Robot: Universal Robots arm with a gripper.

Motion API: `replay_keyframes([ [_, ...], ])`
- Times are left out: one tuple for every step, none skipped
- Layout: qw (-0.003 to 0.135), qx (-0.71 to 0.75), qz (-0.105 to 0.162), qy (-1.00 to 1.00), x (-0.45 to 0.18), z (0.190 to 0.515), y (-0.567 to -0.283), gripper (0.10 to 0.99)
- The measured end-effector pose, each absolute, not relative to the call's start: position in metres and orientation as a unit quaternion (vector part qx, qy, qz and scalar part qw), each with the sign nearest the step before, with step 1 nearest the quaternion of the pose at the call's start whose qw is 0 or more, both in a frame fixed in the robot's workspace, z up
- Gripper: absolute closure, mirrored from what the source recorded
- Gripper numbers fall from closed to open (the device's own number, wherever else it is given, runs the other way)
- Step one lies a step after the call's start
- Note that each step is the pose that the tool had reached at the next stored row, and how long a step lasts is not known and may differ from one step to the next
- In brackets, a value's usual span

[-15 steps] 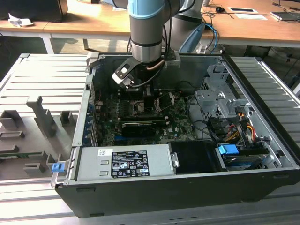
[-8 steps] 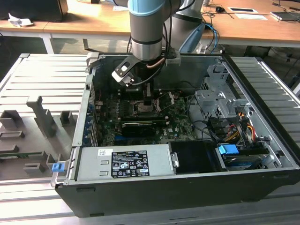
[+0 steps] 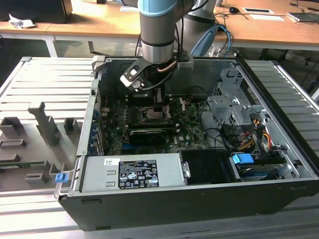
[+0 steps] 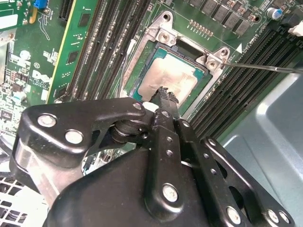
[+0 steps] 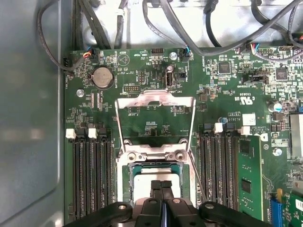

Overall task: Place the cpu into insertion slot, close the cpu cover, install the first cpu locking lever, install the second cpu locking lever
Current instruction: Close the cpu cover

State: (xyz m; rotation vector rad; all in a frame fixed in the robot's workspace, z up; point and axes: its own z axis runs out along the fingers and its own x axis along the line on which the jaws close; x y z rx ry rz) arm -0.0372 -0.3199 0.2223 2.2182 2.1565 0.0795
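The silvery cpu (image 4: pixel 173 73) lies flat in the insertion slot (image 4: pixel 138 59), a square socket on the green board. My gripper (image 4: pixel 165 94) is shut, fingertips pressed together with nothing between them, right over the cpu's near edge; I cannot tell whether they touch it. In the first wrist view the gripper (image 5: pixel 162 185) covers part of the cpu (image 5: pixel 142 182). The cpu cover (image 5: pixel 156 100) is swung open on its hinge, away from the socket. A thin wire locking lever (image 4: pixel 265 67) stands free beside the slot. In the exterior view the gripper (image 3: pixel 158 101) hangs over the slot (image 3: pixel 152 114).
Black memory slots (image 5: pixel 92 175) flank the socket on both sides. A long black expansion card (image 3: pixel 149 134) lies in front of it, then the power supply (image 3: pixel 129 172). A drive cage (image 3: pixel 232 104) and cables fill the exterior view's right. Grey fixtures (image 3: pixel 45 124) stand outside the case.
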Motion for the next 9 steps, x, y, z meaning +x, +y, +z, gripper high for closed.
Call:
replay_keyframes([
  [0.023, 0.717, 0.025, 0.697, -0.0364, 0.2223, -0.3199, 0.980],
  [0.023, 0.717, 0.025, 0.697, -0.0359, 0.2223, -0.3199, 0.980],
  [0.023, 0.717, 0.025, 0.697, -0.0358, 0.2223, -0.3199, 0.980],
  [0.023, 0.717, 0.025, 0.697, -0.0357, 0.2223, -0.3199, 0.980],
  [0.023, 0.717, 0.025, 0.697, -0.0356, 0.2223, -0.3199, 0.980],
  [0.023, 0.717, 0.025, 0.697, -0.0354, 0.2223, -0.3199, 0.980],
  [0.023, 0.717, 0.025, 0.697, -0.0352, 0.2223, -0.3199, 0.980],
  [0.023, 0.717, 0.025, 0.697, -0.0351, 0.2223, -0.3199, 0.980],
  [0.023, 0.717, 0.025, 0.697, -0.0346, 0.2223, -0.3199, 0.980],
])
